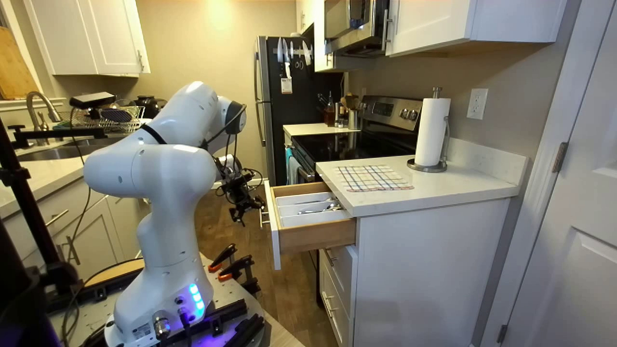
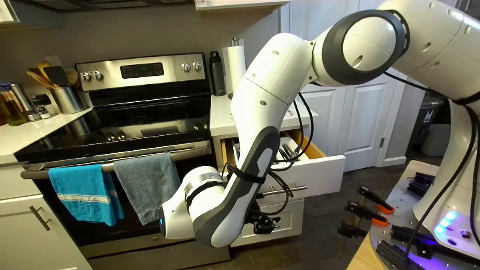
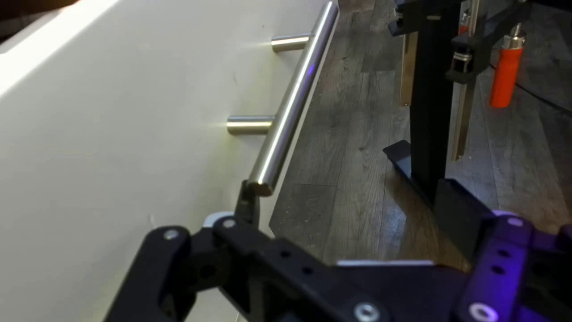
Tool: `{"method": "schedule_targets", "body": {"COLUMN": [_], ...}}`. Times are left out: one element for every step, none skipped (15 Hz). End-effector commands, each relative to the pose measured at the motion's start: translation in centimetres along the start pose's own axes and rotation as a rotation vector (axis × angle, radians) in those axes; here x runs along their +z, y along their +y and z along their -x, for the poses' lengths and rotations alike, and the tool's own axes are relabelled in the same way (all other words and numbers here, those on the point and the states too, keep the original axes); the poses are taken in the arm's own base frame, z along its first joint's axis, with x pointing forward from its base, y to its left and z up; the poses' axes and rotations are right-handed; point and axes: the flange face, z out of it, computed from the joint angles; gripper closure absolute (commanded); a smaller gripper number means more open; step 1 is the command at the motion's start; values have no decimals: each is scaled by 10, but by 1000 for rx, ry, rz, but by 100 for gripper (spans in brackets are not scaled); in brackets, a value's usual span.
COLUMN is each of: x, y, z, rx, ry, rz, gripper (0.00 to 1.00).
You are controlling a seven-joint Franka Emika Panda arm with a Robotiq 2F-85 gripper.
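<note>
Drawer [image 2: 322, 176]: stands open below the pale tabletop [image 1: 462, 185]; its front is flat and white, its side bare light wood.
Handle [image 3: 295, 96]: a round, brushed-metal bar on two short posts, fixed to the drawer front.
Inside: a white tray [image 1: 301, 219] split into long compartments, with metal cutlery [image 1: 331, 207] lying in it.
Tool [image 3: 348, 192]: spread wide, the plank floor [image 3: 344, 134] showing between its fingers; one finger is right at the handle's end, and whether they touch I cannot tell.
Arm [image 2: 262, 90]: bends over at a high elbow and slopes down, the forearm partly covering the drawer in an exterior view.
Wrist [image 2: 210, 202]: folded low, near the drawer front; in an exterior view the tool angles downward beside the handle.
Above: a checked cloth [image 1: 373, 178] flat on the tabletop.
</note>
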Motion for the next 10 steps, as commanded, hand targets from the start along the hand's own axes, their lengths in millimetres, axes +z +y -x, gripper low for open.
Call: {"method": "schedule_targets", "body": {"x": [-1,-1,-1,-1,-3,-8,-12,-18,-22,-27], "y": [0,0,0,0,2,4,6,9,12,16], "z": [-1,-1,-1,-1,0,0,0,1,2,4], "rx": [0,0,0,0,-8,-4,2,9,6,4], "ry": [-1,-1,-1,-1,19,36,53,71,88,99], "rz": [0,0,0,0,5,0,-12,-36,-58,-100], "gripper": [0,0,0,0,0,0,0,0,0,0]}}
